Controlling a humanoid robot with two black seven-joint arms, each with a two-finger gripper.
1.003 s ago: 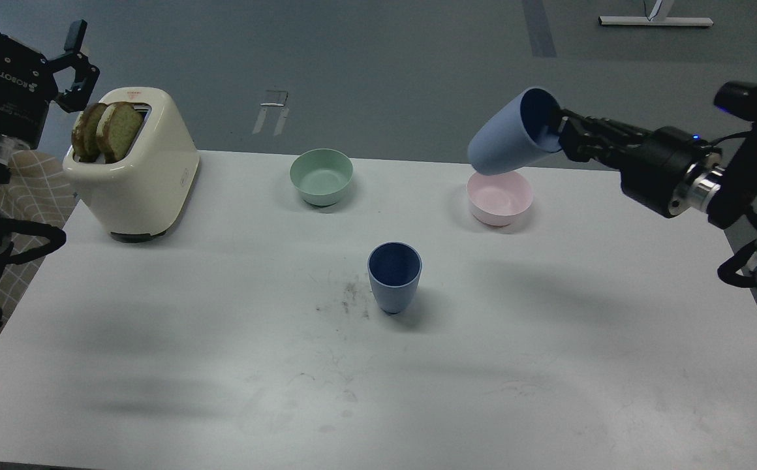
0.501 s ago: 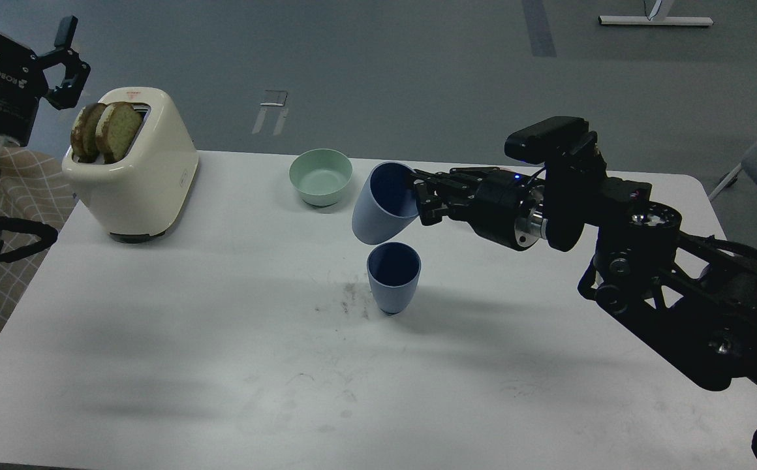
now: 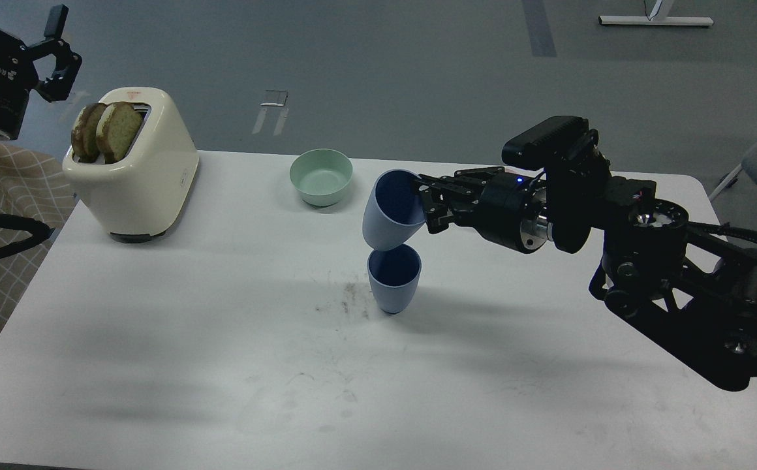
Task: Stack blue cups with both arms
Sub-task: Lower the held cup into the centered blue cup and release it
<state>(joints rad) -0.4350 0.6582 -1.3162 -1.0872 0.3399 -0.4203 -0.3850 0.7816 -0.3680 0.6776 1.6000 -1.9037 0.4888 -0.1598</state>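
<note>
Right gripper [image 3: 425, 207]: black two-finger unit at the far end of the right arm [image 3: 613, 222], reaching in from the right above the table. Fingers pinched on the rim of the held blue cup [image 3: 388, 215], one finger inside the mouth, the other against the outer wall.

Held blue cup: matte dusty blue, tilted, mouth facing up and to the right toward the gripper, narrow base pointing down and to the left. Its base sits directly over the mouth of the standing blue cup [image 3: 393, 279]; whether the two touch cannot be told.

Standing blue cup: upright on the white table [image 3: 222, 339], near its centre, mouth open upward, dark scuff marks [image 3: 351, 300] just to its left.

Mint-green bowl [image 3: 321, 175]: upright, behind and left of the cups, near the table's far edge.

Cream toaster [image 3: 137, 166]: far left of the table, two slices of browned bread [image 3: 106, 130] standing in its slots.

Left gripper [image 3: 52, 46]: raised at the upper left, above and left of the toaster, well apart from the cups, fingers spread, holding nothing.
</note>
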